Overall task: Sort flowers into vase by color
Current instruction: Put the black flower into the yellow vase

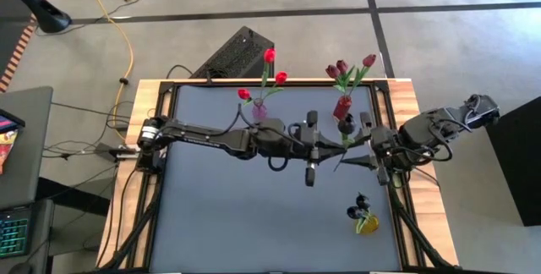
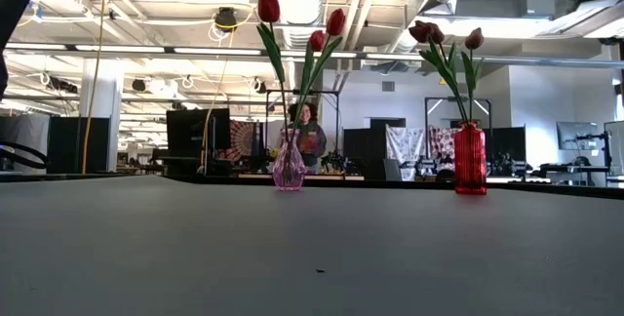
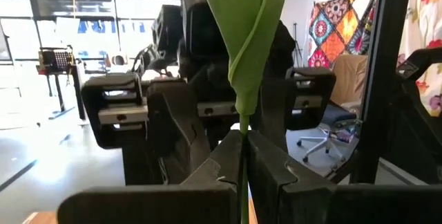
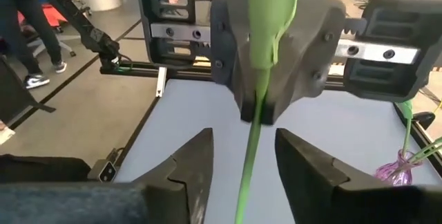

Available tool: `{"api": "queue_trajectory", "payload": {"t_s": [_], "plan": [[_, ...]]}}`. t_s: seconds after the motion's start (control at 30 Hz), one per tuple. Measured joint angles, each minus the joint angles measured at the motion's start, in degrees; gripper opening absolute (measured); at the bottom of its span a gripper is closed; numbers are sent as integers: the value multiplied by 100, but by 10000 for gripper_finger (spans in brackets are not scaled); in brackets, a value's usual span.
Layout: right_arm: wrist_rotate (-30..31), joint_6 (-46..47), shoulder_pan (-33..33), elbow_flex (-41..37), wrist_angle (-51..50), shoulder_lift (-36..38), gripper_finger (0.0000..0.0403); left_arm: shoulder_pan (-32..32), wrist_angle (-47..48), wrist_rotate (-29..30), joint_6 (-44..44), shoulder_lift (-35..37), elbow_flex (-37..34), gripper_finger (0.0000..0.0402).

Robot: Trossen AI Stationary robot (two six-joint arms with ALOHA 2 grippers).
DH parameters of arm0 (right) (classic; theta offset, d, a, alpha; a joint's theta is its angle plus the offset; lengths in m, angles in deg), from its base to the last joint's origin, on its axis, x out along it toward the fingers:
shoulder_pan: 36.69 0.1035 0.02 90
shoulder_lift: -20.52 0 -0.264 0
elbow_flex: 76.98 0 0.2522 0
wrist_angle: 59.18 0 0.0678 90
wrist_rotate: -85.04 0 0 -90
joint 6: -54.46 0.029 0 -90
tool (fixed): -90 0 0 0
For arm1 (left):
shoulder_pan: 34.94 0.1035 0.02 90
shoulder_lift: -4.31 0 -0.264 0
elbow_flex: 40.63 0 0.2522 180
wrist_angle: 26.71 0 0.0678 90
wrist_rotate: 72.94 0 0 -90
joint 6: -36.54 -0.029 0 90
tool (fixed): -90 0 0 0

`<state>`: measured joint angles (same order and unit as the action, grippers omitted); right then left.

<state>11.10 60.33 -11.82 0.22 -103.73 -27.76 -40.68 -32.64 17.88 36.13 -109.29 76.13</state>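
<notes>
High view, sweeping from the left: the left arm reaches flat across the grey tabletop [image 1: 254,215] toward the middle, and behind it near the far edge stands the pink vase [image 1: 259,111] with three bright red tulips [image 1: 270,55]. At centre, the left pincer [image 1: 311,149] is clamped tight on a thin green stem [image 3: 242,175], and the dark-headed tulip [image 1: 346,125] it carries hangs between the two arms, just in front of the red vase [image 1: 341,106] that holds the maroon tulips [image 1: 341,68]. Facing it from the right, the right pincer [image 1: 365,145] has its fingers [image 4: 193,160] parted on either side of that same stem, not touching it in the right wrist view. Further right and nearer the front edge, a small yellow vase [image 1: 367,223] sits with black tulips [image 1: 362,201] in it.
</notes>
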Motion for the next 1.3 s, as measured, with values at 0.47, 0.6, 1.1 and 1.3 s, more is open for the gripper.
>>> {"api": "queue_trajectory", "payload": {"t_s": [0.47, 0.6, 1.1, 1.3], "plan": [[36, -140, 0, 0, -51, 1, 64, 11, 71, 66, 19, 0, 0, 0], [47, -140, -4, 0, -98, 15, 28, 22, 279, 168, 48, 8, 3, 7], [-226, 752, 147, 4, -1393, 1059, 32, 61, 2109, 349, -75, 409, -2, 153], [-542, 1898, 490, 4, -2524, 1370, 32, -38, 3176, 331, -109, 446, -2, 154]]}}
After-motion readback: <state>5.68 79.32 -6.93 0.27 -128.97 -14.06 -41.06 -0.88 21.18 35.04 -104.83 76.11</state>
